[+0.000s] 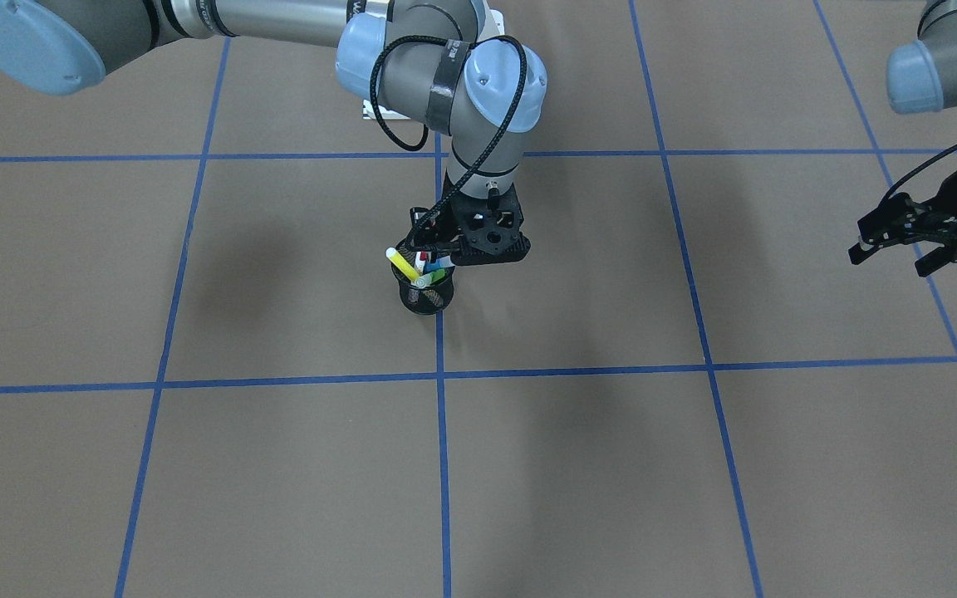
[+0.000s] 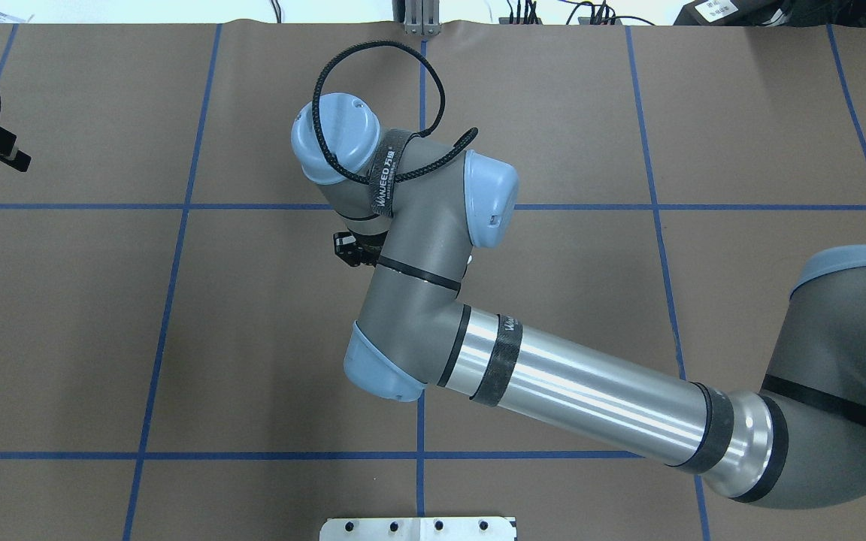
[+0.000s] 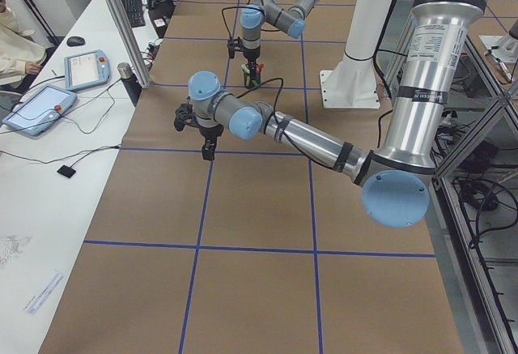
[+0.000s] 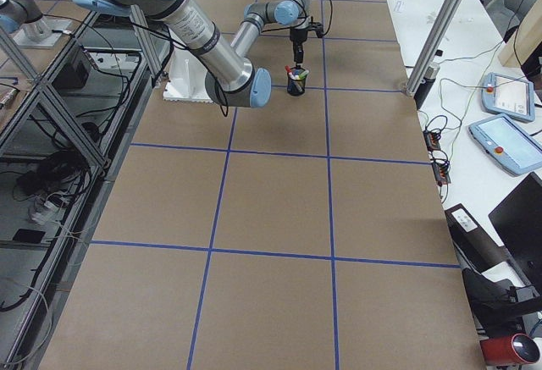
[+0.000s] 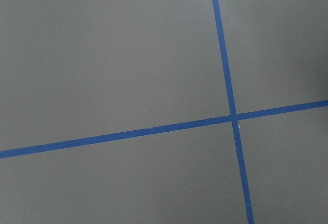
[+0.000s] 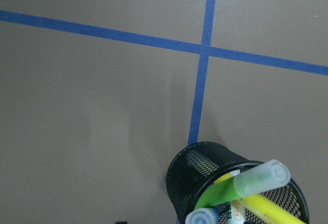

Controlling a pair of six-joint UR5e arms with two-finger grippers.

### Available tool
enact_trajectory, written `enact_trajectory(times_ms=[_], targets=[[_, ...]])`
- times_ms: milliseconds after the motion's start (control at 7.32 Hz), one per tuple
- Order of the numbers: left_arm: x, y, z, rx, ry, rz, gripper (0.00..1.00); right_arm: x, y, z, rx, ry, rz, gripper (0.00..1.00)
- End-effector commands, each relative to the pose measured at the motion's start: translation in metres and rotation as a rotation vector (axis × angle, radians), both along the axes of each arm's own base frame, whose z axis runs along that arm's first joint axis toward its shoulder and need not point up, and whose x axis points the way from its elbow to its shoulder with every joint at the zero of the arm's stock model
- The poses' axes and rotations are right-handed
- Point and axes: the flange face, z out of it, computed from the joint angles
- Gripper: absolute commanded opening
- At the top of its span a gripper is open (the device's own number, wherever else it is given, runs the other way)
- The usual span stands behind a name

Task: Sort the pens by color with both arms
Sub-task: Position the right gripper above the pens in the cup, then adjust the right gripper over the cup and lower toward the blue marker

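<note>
A black mesh cup (image 1: 424, 297) stands on a blue tape line near the table's middle and holds the pens: a yellow one (image 1: 401, 263), a red-capped one (image 1: 421, 261), a blue one (image 1: 444, 264) and a light green one (image 1: 425, 281). My right gripper (image 1: 433, 247) hangs right over the cup's mouth with its fingers among the pen tops; it is open. The right wrist view shows the cup (image 6: 205, 165) with the green pen (image 6: 251, 183) and yellow pen (image 6: 274, 212). My left gripper (image 1: 890, 259) hovers far off to the side, open and empty.
Brown paper with a grid of blue tape lines (image 1: 442, 375) covers the table (image 1: 578, 465). In the overhead view the right arm (image 2: 433, 248) hides the cup. A side bench with tablets (image 3: 40, 107) and a person's sleeve (image 3: 12, 50) lies beyond the table edge.
</note>
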Motion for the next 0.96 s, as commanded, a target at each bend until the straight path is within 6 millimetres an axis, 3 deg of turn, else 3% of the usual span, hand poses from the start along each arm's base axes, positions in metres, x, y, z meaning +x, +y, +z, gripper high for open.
enact_trajectory(times_ms=[0, 819], targets=[[0.0006, 0.0001, 0.0000, 0.001, 0.000, 0.001, 1.00, 0.0001, -0.0002, -0.0005, 0.007, 0.000, -0.010, 0.70], [0.0006, 0.0001, 0.0002, -0.001, -0.001, 0.001, 1.00, 0.0045, -0.0059, -0.0017, 0.021, -0.001, -0.018, 0.60]])
